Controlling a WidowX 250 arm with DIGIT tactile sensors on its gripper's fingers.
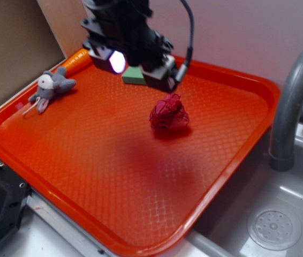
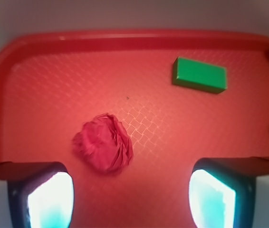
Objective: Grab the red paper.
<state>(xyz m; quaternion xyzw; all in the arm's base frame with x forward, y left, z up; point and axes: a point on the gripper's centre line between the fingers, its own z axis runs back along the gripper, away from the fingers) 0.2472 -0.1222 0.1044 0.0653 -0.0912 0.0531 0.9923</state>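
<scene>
Above the orange tray, gripper spread wide, empty, pointing down over the red paper

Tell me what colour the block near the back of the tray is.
Green. The block shows best in the wrist view; the gripper partly hides it in the exterior view.

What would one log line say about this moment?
hand: open, above tray | red paper: on tray, not yet grabbed | green block: apart from paper
</scene>
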